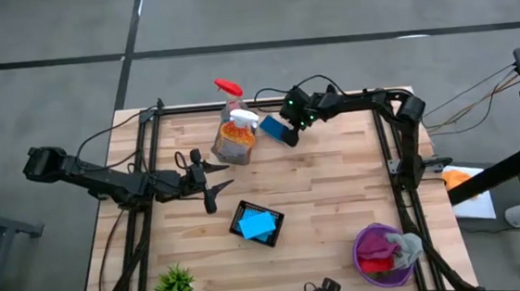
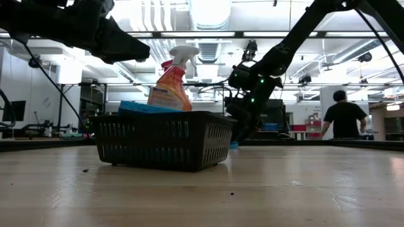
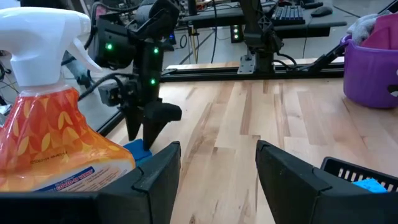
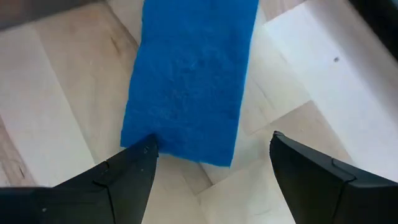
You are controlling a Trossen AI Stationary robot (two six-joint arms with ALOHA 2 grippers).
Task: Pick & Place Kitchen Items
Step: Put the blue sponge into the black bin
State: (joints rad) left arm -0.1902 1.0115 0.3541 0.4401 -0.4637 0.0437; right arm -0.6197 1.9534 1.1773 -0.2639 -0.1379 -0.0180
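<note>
Right gripper [image 4: 211, 165], fingers apart, straddles a blue sponge [image 4: 189, 74] beside the orange spray bottle [image 1: 236, 138].

A small spiky green plant [image 1: 175, 285] stands at the wooden table's [image 1: 328, 182] near-left corner. Beyond the table's far edge, a person in black [image 2: 344, 114] stands in the room.

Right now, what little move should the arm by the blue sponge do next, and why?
Probably lower a little and shut on the blue sponge. The right gripper is open, its fingers apart on either side of the sponge's near end, and the sponge lies flat on the table, not gripped yet.
</note>
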